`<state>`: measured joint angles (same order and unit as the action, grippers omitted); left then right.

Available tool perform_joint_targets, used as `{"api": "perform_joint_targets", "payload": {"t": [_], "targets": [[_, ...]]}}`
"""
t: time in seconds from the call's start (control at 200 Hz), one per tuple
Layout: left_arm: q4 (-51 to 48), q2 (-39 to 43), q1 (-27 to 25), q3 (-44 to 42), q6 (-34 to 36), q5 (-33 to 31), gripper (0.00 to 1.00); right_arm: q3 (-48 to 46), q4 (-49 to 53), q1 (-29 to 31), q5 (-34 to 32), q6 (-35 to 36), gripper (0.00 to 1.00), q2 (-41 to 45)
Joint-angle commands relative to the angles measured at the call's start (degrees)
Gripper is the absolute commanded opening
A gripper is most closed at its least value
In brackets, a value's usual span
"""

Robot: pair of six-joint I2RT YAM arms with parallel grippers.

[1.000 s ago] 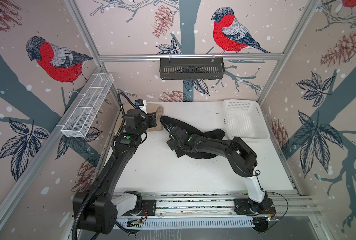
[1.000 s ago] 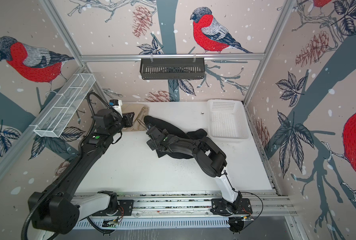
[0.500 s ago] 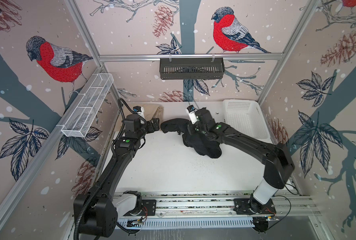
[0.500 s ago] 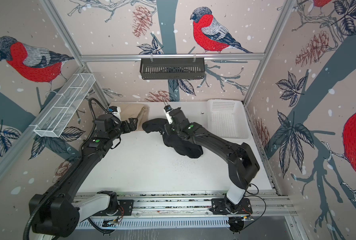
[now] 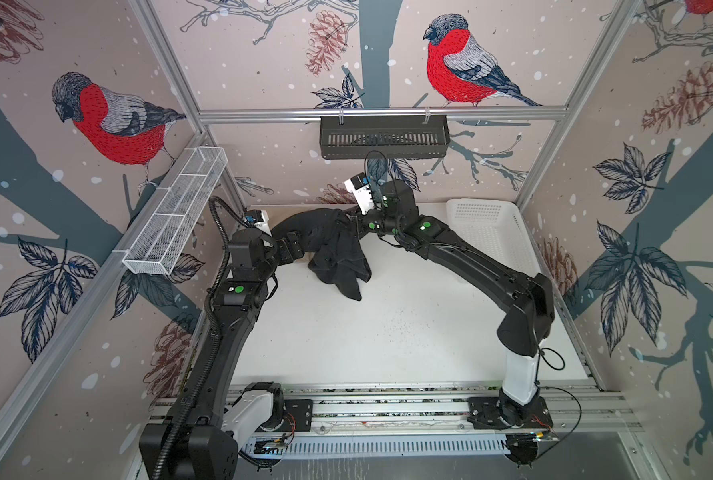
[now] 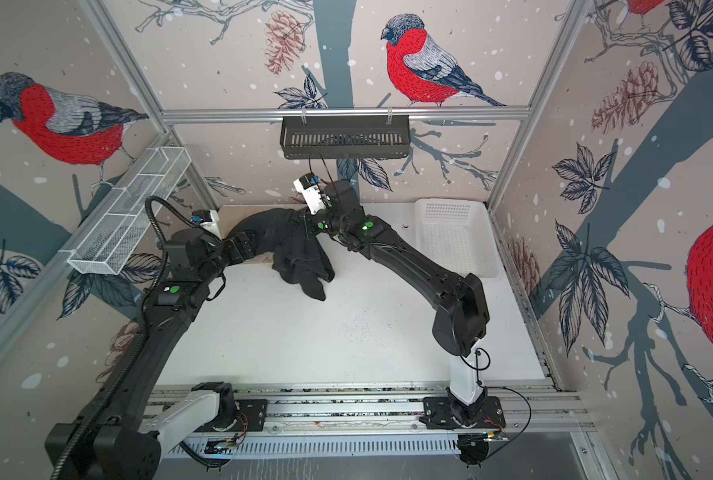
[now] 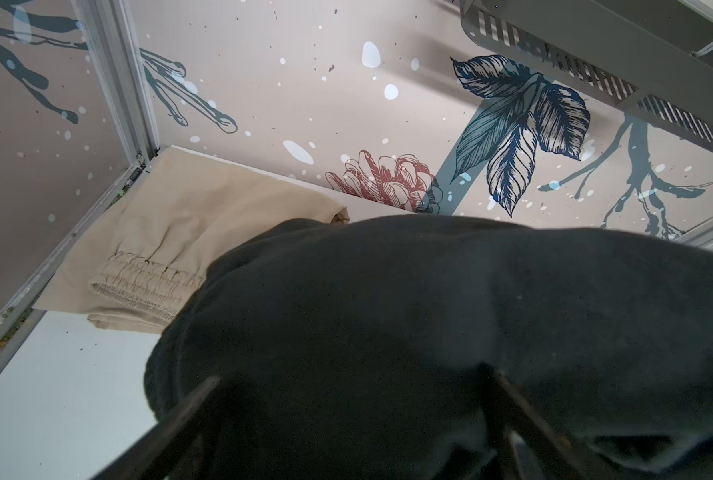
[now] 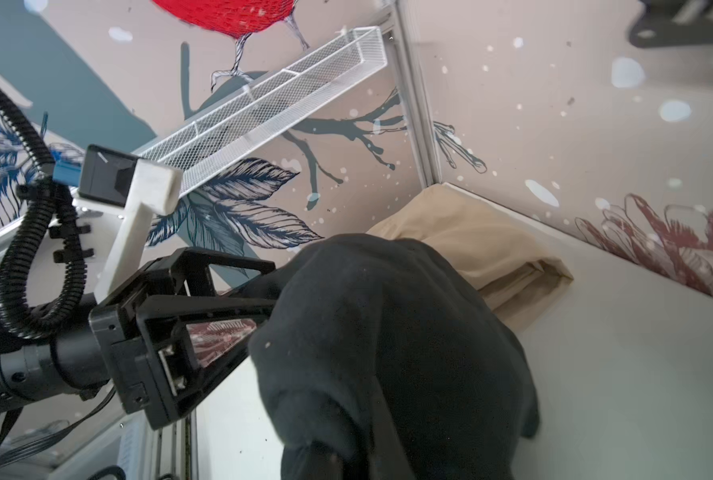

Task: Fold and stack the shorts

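Both top views show the black shorts raised as a bunched, wrinkled mass near the rear centre-left of the white worktop. The fabric is soft, matte and fleece-like. Its upper edge spans between the two pincers, and a tapered lobe hangs down toward the worktop surface.

The right pincer is clamped onto the upper edge of the black shorts and holds that edge clear of the worktop.

The left pincer stands wide apart. In the left wrist view, its two dark fingers angle outward and the black cloth drapes across them. The right wrist view shows the same left pincer with its angular black frame entering the cloth from the side. No clamping is visible.

The beige shorts lie folded flat in the rear left corner of the worktop, against the wall frame. The weave is smooth, and the gathered elastic waistband forms a ribbed band. The black shorts hang in front of them and cover part of them.

A white perforated plastic basket, rectangular with rounded corners, sits at the rear right of the worktop, well apart from both garments.
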<state>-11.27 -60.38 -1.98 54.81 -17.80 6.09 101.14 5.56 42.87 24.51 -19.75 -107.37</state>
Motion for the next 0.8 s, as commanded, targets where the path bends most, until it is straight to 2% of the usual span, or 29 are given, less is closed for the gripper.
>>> {"api": "perform_joint_targets", "payload": {"t": [0.0, 0.14, 0.24, 0.345, 0.44, 0.475, 0.555, 0.65, 0.795], "targets": [[-0.4, -1.0, 0.1, 0.0, 0.6, 1.9, 0.97, -13.3, -7.1, -4.0, -0.5, -7.0, 0.01, 6.6], [3.9, -4.1, 0.1, -1.4, 0.0, 10.3, 0.97, -35.9, -11.7, -8.4, -2.5, -11.1, 0.04, 15.3], [4.6, -6.0, -0.2, -1.9, -0.5, 13.2, 0.97, -47.5, -11.3, -9.8, -4.3, -11.6, 0.26, 20.7], [4.0, -6.9, -1.1, -2.8, -0.6, 12.1, 0.97, -51.8, -4.7, -9.8, -7.7, -7.1, 0.53, 26.0], [4.8, -7.1, -1.6, -4.7, -1.6, 12.6, 0.97, -49.9, 2.4, -8.3, -14.7, 1.5, 0.77, 29.2], [5.1, -7.1, -1.8, -5.4, -1.9, 13.0, 0.97, -47.7, 5.2, -7.5, -17.7, 5.0, 0.82, 29.3], [5.0, -7.0, -1.8, -6.6, -2.5, 12.6, 0.97, -41.5, 9.6, -5.6, -21.3, 12.7, 0.85, 27.2], [5.4, -6.4, -1.8, -8.1, -3.6, 12.8, 0.97, -32.9, 11.5, -1.7, -20.4, 22.0, 0.87, 21.4], [5.2, -4.8, -2.0, -9.5, -4.9, 13.5, 0.97, -16.0, 16.7, 2.7, -23.5, 31.9, 0.88, 7.4]]}}
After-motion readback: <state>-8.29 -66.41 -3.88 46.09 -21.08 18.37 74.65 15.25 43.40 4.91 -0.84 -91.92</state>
